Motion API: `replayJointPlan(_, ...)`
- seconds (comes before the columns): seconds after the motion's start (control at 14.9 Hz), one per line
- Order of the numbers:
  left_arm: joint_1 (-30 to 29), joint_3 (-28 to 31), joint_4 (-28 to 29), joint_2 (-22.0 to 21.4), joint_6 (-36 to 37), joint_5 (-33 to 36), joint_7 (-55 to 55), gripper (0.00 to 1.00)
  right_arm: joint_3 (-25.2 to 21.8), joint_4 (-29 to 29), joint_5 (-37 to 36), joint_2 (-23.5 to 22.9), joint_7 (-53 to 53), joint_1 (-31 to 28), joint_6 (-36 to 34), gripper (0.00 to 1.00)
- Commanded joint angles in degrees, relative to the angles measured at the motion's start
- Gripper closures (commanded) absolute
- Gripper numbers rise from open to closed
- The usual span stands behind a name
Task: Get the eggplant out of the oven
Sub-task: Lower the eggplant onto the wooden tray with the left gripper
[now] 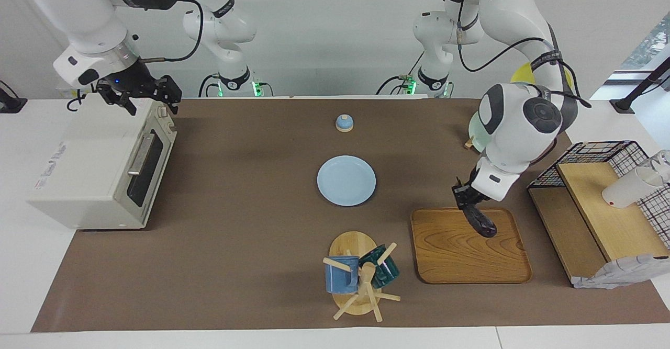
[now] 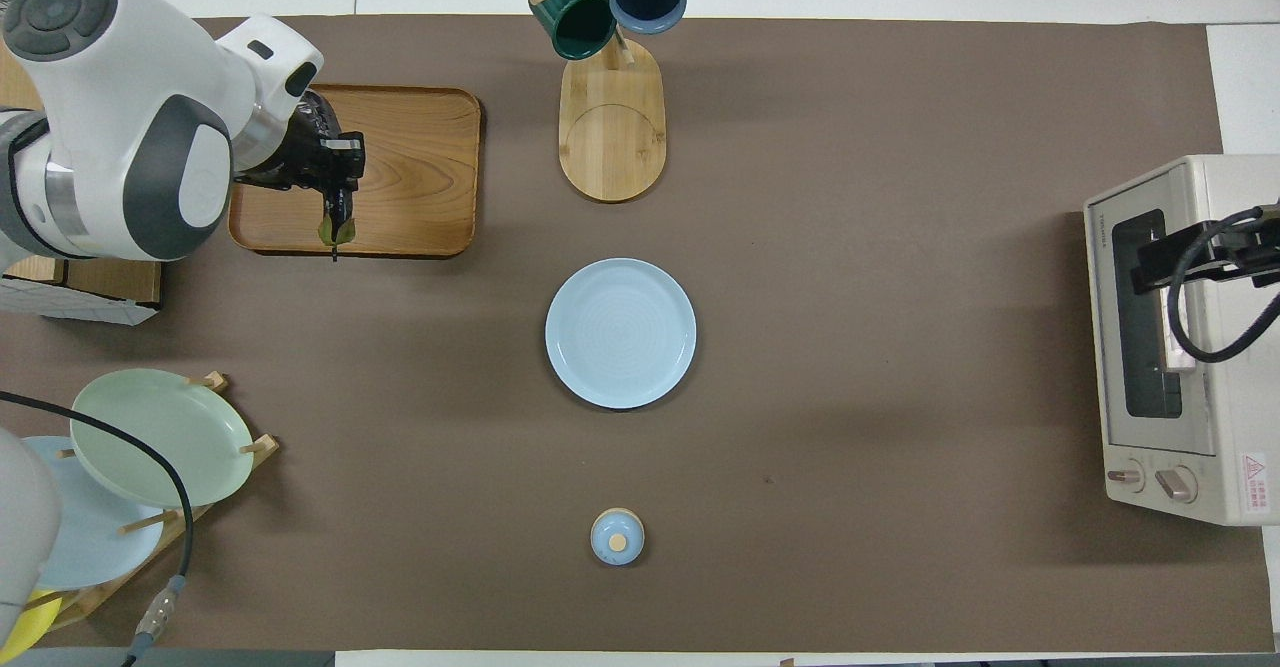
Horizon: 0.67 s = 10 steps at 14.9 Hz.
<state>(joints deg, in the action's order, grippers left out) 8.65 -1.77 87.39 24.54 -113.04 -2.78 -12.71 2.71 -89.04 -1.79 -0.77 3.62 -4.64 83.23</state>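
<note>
The dark purple eggplant is in my left gripper, which is shut on its stem end. It hangs tilted over the wooden tray, at the edge nearer the robots, with its lower end close to the tray's surface. In the overhead view the green stem tip sticks out below the left gripper. The white oven stands at the right arm's end of the table with its glass door shut. My right gripper is open and empty above the oven's top edge.
A light blue plate lies mid-table, with a small blue lid nearer the robots. A mug tree holds a blue and a green mug. A black wire basket shelf with a white cup and a plate rack stand at the left arm's end.
</note>
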Motion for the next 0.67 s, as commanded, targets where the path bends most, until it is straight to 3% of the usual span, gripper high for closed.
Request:
replayJointPlan(0.0, -0.74, -0.69, -9.94, 9.01, 0.55, 0.84, 1.29, 1.0, -0.16, 0.1, -1.28, 0.15, -1.86, 1.46, -0.87, 0.0)
replayJointPlan(0.13, -1.88, -0.78, -13.21, 13.5, -2.07, 0.84, 1.38, 1.0, -0.42, 0.1, -1.28, 0.15, -4.06, 1.91, -1.4, 0.0)
replayJointPlan(0.4, -1.53, -0.69, -7.43, 12.73, -9.64, 0.93, 2.26, 1.0, -1.57, -0.34, -1.11, 0.41, -4.15, 1.39, -1.23, 0.0)
replayJointPlan(0.61, -1.45, -0.69, -5.74, 11.85, -9.39, 1.02, 3.91, 1.0, -2.96, -1.56, -0.23, 0.76, -3.71, 0.77, 0.7, 0.0)
